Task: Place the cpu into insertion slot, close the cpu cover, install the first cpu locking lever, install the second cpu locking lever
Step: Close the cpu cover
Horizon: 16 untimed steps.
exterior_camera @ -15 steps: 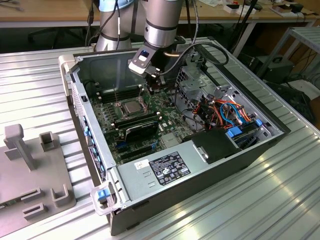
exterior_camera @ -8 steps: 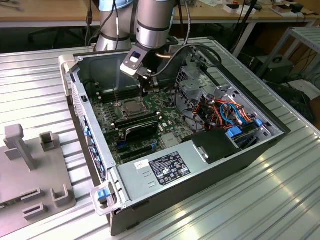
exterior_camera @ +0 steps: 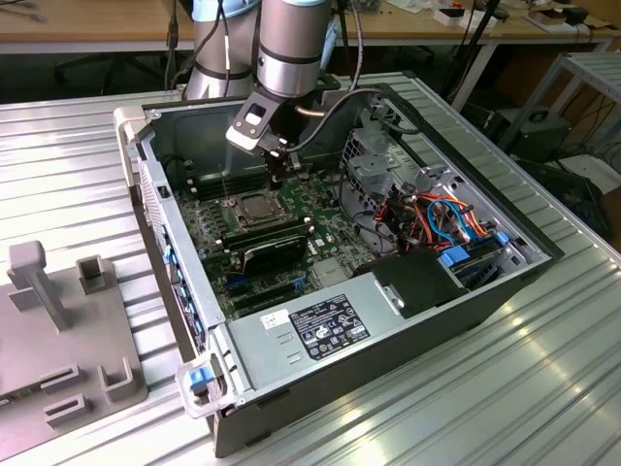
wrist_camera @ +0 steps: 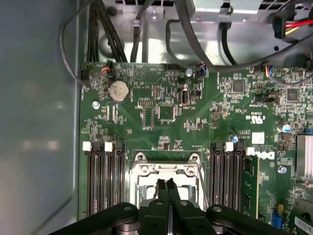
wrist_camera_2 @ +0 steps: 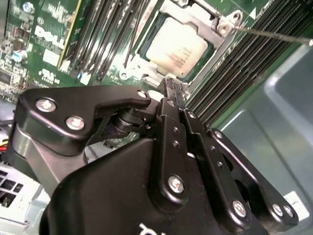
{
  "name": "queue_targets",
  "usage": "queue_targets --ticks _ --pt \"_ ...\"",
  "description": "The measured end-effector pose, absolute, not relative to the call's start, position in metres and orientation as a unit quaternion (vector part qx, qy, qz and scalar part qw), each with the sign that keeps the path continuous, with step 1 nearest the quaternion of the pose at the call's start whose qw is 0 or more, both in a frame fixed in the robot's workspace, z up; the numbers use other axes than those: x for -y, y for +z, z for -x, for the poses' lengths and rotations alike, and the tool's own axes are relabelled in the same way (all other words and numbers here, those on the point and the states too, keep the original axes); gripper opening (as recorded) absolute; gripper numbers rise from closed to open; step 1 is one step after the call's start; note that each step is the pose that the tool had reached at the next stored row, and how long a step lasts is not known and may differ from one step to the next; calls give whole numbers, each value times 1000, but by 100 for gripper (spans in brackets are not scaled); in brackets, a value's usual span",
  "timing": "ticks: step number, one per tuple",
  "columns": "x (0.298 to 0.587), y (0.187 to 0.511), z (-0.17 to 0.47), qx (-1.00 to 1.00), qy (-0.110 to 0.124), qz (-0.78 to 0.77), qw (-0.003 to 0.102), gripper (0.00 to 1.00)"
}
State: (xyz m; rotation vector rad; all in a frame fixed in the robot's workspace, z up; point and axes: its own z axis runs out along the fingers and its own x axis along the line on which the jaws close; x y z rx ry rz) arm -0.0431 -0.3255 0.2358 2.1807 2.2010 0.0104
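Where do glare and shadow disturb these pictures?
In the second wrist view, the cpu top is washed pale by glare; in the first wrist view, the case wall carries soft reflections; in the exterior view, the table ribs shine while the motherboard lies shaded.

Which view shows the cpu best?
Second wrist view: the cpu is close up, its silver top plain inside the cover. In the exterior view it is just a small, distant square. In the first wrist view the tool stands in front of it, so little can be made out.
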Motion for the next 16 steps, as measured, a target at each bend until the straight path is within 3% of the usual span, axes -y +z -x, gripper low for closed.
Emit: queue_targets --ticks 16 --pt "325 215 90 -710 3 -704 22 11"
